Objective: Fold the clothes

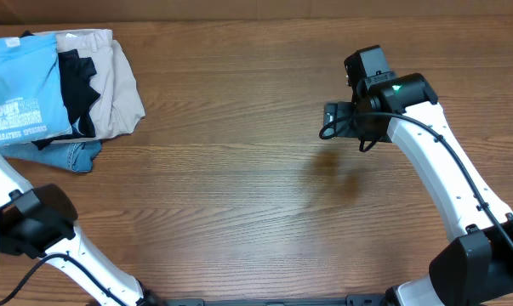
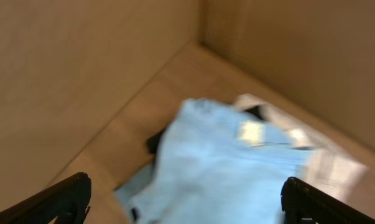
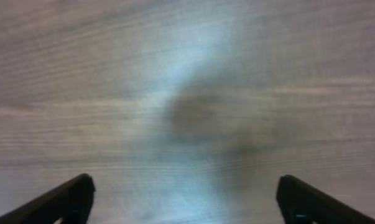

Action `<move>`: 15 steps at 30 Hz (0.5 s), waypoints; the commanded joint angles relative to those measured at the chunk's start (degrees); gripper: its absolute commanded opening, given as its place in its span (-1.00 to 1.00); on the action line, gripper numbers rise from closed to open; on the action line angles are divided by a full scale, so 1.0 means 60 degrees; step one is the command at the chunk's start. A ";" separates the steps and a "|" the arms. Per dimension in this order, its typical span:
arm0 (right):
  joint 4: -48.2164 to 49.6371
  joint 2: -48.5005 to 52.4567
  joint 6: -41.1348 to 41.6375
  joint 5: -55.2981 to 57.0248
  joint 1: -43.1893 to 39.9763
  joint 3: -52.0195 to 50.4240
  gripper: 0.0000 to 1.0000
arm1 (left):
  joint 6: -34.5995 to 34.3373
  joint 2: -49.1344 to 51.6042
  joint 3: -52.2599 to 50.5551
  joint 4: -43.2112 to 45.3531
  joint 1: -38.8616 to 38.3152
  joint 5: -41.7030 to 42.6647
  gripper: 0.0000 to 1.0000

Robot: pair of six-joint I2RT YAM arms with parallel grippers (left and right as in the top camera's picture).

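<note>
The clothes, a light sky-blue T-shirt [image 1: 22,81] with white print, lie folded on top of a pile at the table's far left corner. In the left wrist view the blue T-shirt [image 2: 224,168] fills the space ahead of my left gripper [image 2: 186,190], which is open with its dark fingers wide apart and nothing between them. This gripper lies outside the overhead frame. My right gripper [image 1: 326,121] hovers over bare wood right of the middle. In its own view the right gripper [image 3: 186,186] is open and empty.
Under the T-shirt lie a black garment [image 1: 77,81], beige trousers [image 1: 116,85] and blue denim [image 1: 73,155]. The wooden table [image 1: 239,195] stretches between the arms. Brown walls [image 2: 63,74] meet behind the pile.
</note>
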 commanded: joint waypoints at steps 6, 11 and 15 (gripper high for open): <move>0.2703 -0.0171 0.0015 0.0022 0.0007 0.0175 1.00 | 0.0860 -0.0550 0.0393 -0.0441 -0.2379 0.1162 1.00; 0.4612 -0.0171 -0.1002 0.0025 0.0007 0.0178 1.00 | 0.0903 -0.0546 0.0390 -0.1967 -0.3934 0.1224 1.00; 0.4280 -0.0288 -0.1071 0.0058 0.0007 0.0572 1.00 | 0.0903 -0.0550 0.0390 -0.3985 -0.4881 0.0670 1.00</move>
